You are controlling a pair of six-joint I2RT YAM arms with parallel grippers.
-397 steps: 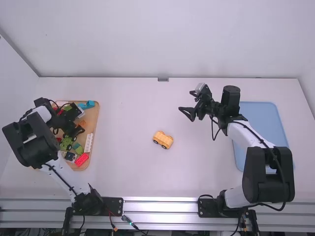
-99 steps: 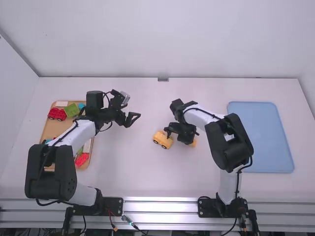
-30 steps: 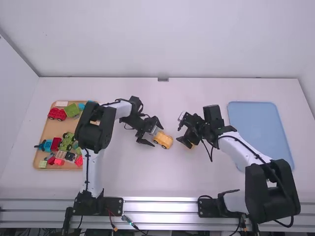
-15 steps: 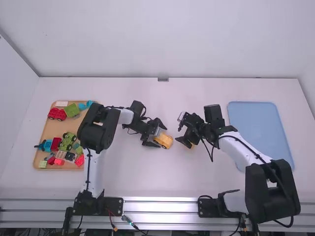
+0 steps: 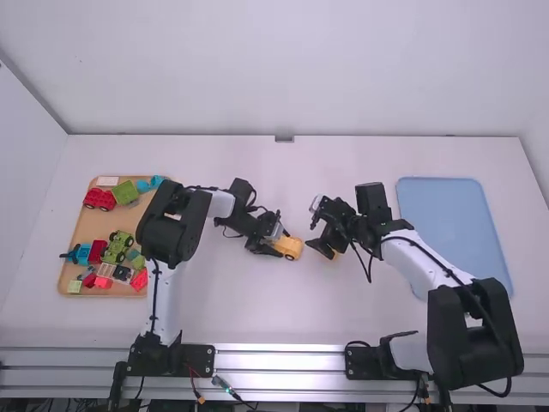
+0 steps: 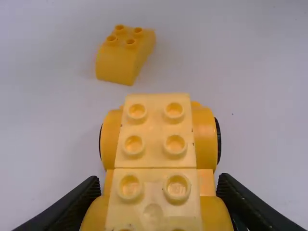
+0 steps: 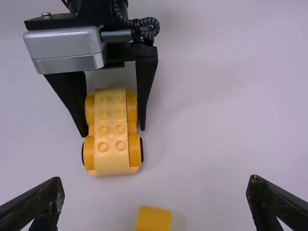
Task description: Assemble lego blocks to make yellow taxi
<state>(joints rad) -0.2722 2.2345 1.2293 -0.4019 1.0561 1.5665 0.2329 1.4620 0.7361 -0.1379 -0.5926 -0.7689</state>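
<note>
The fingers of my left gripper were clamped on the sides of the yellow car base, upright in the middle of the table; from above I could not be sure its wheels bore weight. My right gripper's fingers stood wide apart by the loose yellow block, not gripping it.

The base carried its wheels, but its top studs were bare and the block sat apart. I judged one join was left: lift the block, seat it on those studs and press.

Room was tightest between my two grippers, where a careless swing might have knocked them together. Farther out, the wooden tray of other toys lay well off to the left, the blue mat well off to the right, the back wall far beyond and the metal rail along the near edge.
</note>
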